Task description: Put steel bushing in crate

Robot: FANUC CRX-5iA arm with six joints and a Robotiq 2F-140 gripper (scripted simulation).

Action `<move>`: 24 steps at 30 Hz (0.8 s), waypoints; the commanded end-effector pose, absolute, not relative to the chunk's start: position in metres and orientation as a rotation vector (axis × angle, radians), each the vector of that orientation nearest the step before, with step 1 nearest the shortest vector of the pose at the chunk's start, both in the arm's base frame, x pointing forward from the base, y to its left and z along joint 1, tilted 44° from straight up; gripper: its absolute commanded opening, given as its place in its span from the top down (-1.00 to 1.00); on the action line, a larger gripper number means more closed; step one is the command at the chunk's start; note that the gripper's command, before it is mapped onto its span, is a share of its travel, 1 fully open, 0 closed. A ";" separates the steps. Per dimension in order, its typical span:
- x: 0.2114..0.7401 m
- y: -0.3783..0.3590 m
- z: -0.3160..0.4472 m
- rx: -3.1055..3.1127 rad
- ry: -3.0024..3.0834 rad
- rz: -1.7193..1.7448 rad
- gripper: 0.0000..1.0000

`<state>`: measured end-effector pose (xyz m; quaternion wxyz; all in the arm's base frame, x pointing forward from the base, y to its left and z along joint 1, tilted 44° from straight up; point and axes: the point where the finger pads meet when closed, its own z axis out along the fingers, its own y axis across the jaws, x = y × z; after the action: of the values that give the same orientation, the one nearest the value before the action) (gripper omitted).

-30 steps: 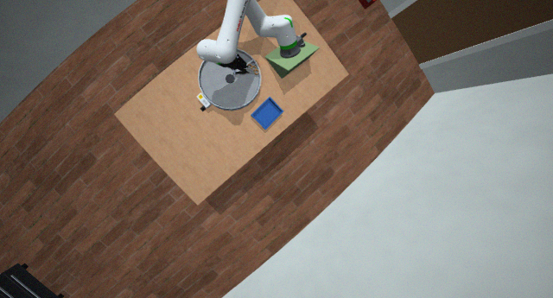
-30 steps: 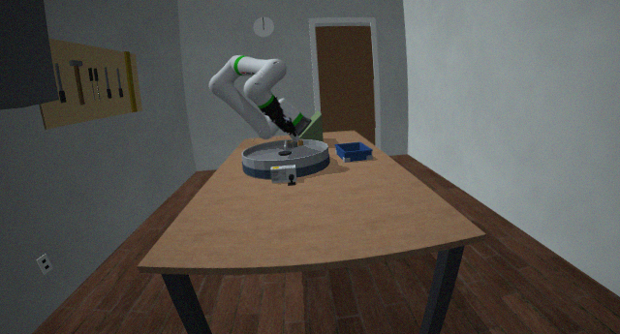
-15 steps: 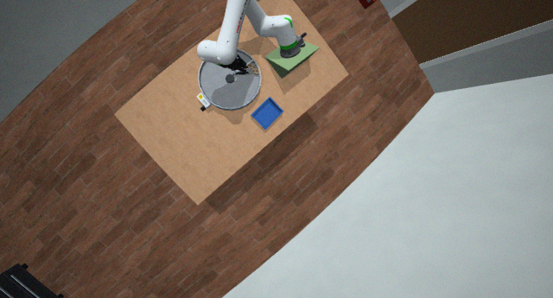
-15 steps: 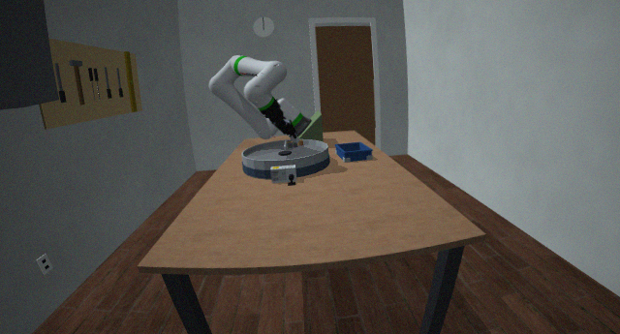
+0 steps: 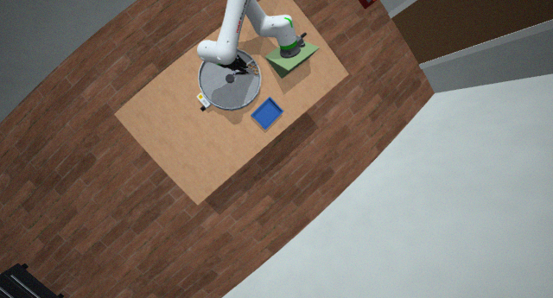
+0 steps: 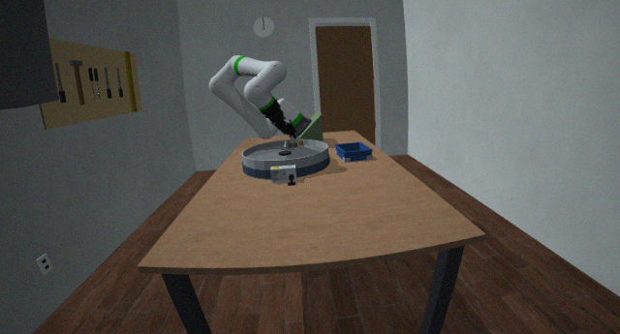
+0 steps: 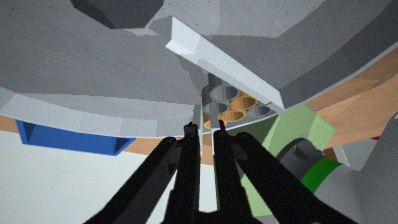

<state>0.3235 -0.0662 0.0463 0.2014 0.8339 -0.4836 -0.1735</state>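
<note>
The turning table (image 5: pixel 209 91) (image 6: pixel 310 167) (image 7: pixel 100 65) is a round grey dish. Several bushings stand upright, close together, near its rim in the wrist view: steel ones, such as one steel bushing (image 7: pixel 225 93) and another steel bushing (image 7: pixel 258 110), and brass ones, such as one brass bushing (image 7: pixel 243 102). My gripper (image 6: pixel 294 136) (image 7: pixel 205 114) is shut, its narrow grey tips a small gap apart, low over the near side of this cluster. I see no bushing held between them. The tips hide part of the cluster. The blue crate (image 5: pixel 267 113) (image 6: pixel 354 155) (image 7: pixel 72 140) shows no bushing inside in the top view.
A pale guide bar (image 7: pixel 225 65) crosses the dish beside the bushings. A green wedge (image 5: pixel 287 64) (image 7: pixel 305 122) carries the arm's base beside the dish. A small white control box (image 5: pixel 203 100) (image 6: pixel 283 173) stands against the dish's outside. The dish's raised rim lies between bushings and crate.
</note>
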 end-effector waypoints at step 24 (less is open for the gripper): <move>0.324 -0.066 0.046 2.330 -1.351 -0.484 1.00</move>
<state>0.3237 -0.0659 0.0461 0.2010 0.8340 -0.4837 -0.1735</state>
